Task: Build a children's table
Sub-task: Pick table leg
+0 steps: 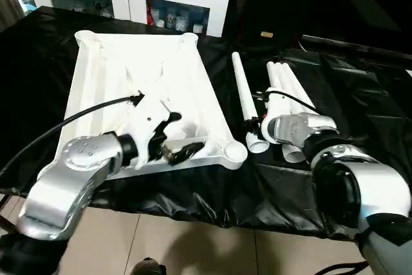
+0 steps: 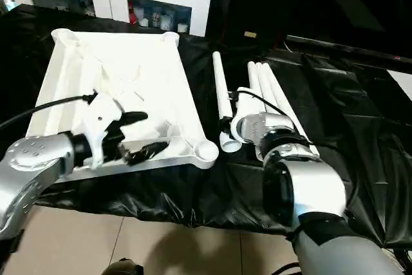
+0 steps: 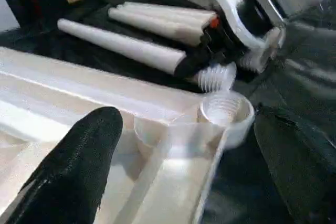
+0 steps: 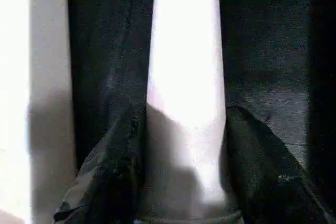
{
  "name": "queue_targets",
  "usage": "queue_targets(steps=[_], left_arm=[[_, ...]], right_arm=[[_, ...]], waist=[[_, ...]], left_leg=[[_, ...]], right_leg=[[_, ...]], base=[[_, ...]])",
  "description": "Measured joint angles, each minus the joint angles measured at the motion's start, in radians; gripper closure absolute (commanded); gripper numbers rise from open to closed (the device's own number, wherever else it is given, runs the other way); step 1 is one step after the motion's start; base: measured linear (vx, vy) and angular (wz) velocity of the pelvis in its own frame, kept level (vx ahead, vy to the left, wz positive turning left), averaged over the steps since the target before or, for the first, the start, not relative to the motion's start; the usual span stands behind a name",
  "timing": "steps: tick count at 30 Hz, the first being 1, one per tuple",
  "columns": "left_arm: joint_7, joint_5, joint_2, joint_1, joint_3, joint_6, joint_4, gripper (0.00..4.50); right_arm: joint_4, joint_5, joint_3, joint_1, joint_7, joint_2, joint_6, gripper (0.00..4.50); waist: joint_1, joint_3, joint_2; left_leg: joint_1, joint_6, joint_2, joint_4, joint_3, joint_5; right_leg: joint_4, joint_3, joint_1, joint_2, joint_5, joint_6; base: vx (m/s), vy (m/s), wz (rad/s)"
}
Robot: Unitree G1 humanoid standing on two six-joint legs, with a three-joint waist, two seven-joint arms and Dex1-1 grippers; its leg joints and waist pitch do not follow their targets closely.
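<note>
We should firm up our right gripper [image 3: 197,66], its fingers [image 4: 105,182] hugging the single leg [image 4: 184,77], while our left gripper [image 2: 135,134], gaping wide and empty, hovers over the tabletop [image 1: 193,82] near its corner socket [image 3: 226,109].

glossy white plastic tabletop [image 1: 187,75], shiny black sheet [image 1: 360,88]

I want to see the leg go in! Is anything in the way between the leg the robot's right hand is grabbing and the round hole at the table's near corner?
Nothing visible. The right gripper has its fingers on either side of the separate leg. Only bare black cloth lies between its threaded end and the near corner socket of the tabletop. The left gripper hovers open over the tabletop, beside that socket.
</note>
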Motion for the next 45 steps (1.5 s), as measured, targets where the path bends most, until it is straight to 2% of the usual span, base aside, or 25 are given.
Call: queue_targets(steps=[2, 6, 9, 10, 11, 16, 17, 19, 24, 30, 34, 40, 41, 45], left_arm=[[0.017, 0.002, -0.026, -0.023, 0.001, -0.023, 0.022, 0.00], [0.083, 0.020, -0.121, -0.083, 0.003, -0.086, 0.111, 0.00], [0.107, 0.021, -0.157, -0.114, 0.004, -0.117, 0.158, 0.00], [0.120, 0.022, -0.176, -0.128, 0.004, -0.130, 0.182, 0.00], [0.129, 0.023, -0.193, -0.146, 0.008, -0.141, 0.209, 0.00], [0.223, 0.001, -0.308, -0.254, 0.063, -0.142, 0.343, 0.00], [0.232, -0.008, -0.317, -0.267, 0.070, -0.139, 0.354, 0.00], [0.259, -0.059, -0.375, -0.316, 0.133, -0.127, 0.419, 0.00], [0.279, -0.206, -0.462, -0.438, 0.253, -0.110, 0.530, 0.00], [0.276, -0.339, -0.538, -0.526, 0.340, -0.083, 0.597, 0.00], [0.256, -0.363, -0.544, -0.550, 0.348, -0.062, 0.604, 0.00], [0.251, -0.374, -0.547, -0.549, 0.342, -0.052, 0.618, 0.00], [0.249, -0.376, -0.547, -0.549, 0.342, -0.052, 0.618, 0.28], [0.248, -0.384, -0.546, -0.549, 0.343, -0.043, 0.618, 0.41]], right_arm=[[0.000, 0.011, -0.013, 0.000, 0.036, -0.009, -0.018, 2.59], [-0.028, 0.069, -0.060, 0.001, 0.142, -0.020, -0.087, 2.59], [-0.068, 0.093, -0.077, 0.009, 0.200, -0.028, -0.124, 2.59], [-0.094, 0.111, -0.088, 0.020, 0.236, -0.035, -0.139, 2.59], [-0.112, 0.123, -0.093, 0.034, 0.273, -0.040, -0.153, 2.59], [-0.292, 0.209, -0.096, 0.135, 0.545, -0.032, -0.171, 2.60], [-0.315, 0.221, -0.094, 0.144, 0.574, -0.033, -0.167, 2.60], [-0.451, 0.273, -0.085, 0.221, 0.697, -0.040, -0.139, 2.60], [-0.699, 0.371, -0.021, 0.365, 0.879, -0.054, -0.004, 2.61], [-0.905, 0.443, 0.044, 0.451, 0.971, -0.069, 0.093, 2.61], [-0.983, 0.469, 0.056, 0.497, 0.975, -0.067, 0.130, 2.61], [-1.035, 0.486, 0.066, 0.515, 0.954, -0.069, 0.162, 2.61], [-1.038, 0.494, 0.066, 0.516, 0.951, -0.071, 0.166, 2.61], [-1.041, 0.503, 0.068, 0.517, 0.943, -0.078, 0.176, 2.61]], waist=[[0.000, 0.002, 0.003], [0.002, 0.009, 0.020], [0.003, 0.009, 0.028], [0.002, 0.009, 0.036], [0.005, 0.010, 0.038], [0.006, 0.014, 0.045], [0.003, 0.014, 0.046], [0.010, 0.014, 0.046], [0.031, 0.014, 0.047], [0.054, 0.014, 0.046], [0.060, 0.014, 0.047], [0.059, 0.014, 0.047], [0.059, 0.014, 0.047], [0.058, 0.014, 0.046]], left_leg=[[0.000, -0.001, 0.000, 0.000, 0.000, 0.000], [-0.001, -0.001, 0.000, 0.000, 0.000, 0.001], [-0.001, -0.001, 0.001, 0.000, -0.001, 0.001], [-0.001, -0.001, 0.001, 0.000, 0.000, 0.001], [-0.002, -0.001, 0.001, 0.000, 0.000, 0.001], [-0.002, 0.001, 0.001, 0.000, 0.000, 0.001], [-0.002, 0.001, 0.001, 0.000, 0.000, 0.002], [-0.002, 0.003, 0.001, 0.000, 0.000, 0.002], [-0.002, 0.007, 0.001, 0.000, 0.000, 0.003], [-0.002, 0.010, 0.001, 0.001, 0.000, 0.005], [-0.002, 0.010, 0.001, 0.001, -0.001, 0.005], [-0.002, 0.010, 0.001, 0.001, -0.001, 0.005], [-0.002, 0.010, 0.001, 0.001, -0.001, 0.005], [-0.002, 0.010, 0.001, 0.001, -0.001, 0.005]], right_leg=[[0.000, 0.000, 0.000, 0.000, 0.000, 0.000], [-0.001, 0.000, 0.000, 0.000, 0.003, 0.000], [-0.001, -0.001, 0.000, 0.000, 0.003, 0.000], [-0.001, 0.000, 0.000, 0.000, 0.003, 0.000], [-0.001, -0.001, 0.000, 0.000, 0.003, 0.000], [-0.001, -0.001, 0.000, 0.000, 0.003, -0.001], [-0.001, -0.001, 0.000, 0.000, 0.003, -0.001], [-0.002, -0.002, 0.000, 0.000, 0.003, -0.001], [-0.002, -0.002, 0.000, 0.000, 0.004, -0.002], [-0.002, -0.002, 0.001, 0.000, 0.004, -0.002], [-0.003, -0.002, 0.001, 0.000, 0.004, -0.002], [-0.003, -0.002, 0.001, 0.000, 0.005, -0.001], [-0.003, -0.002, 0.001, 0.000, 0.005, -0.001], [-0.003, -0.002, 0.001, 0.000, 0.005, -0.001]], base=[[0.000, 0.000, 0.00], [0.000, 0.000, 0.00], [0.000, 0.000, 0.00], [0.000, 0.000, 0.00], [0.000, 0.000, 0.00], [0.000, 0.000, 0.00], [0.000, 0.000, 0.00], [0.000, 0.000, 0.00], [0.000, 0.000, 0.00], [0.000, 0.000, 0.00], [0.000, 0.000, 0.00], [0.000, 0.000, 0.00], [0.000, 0.000, 0.00], [0.000, 0.000, 0.00]])
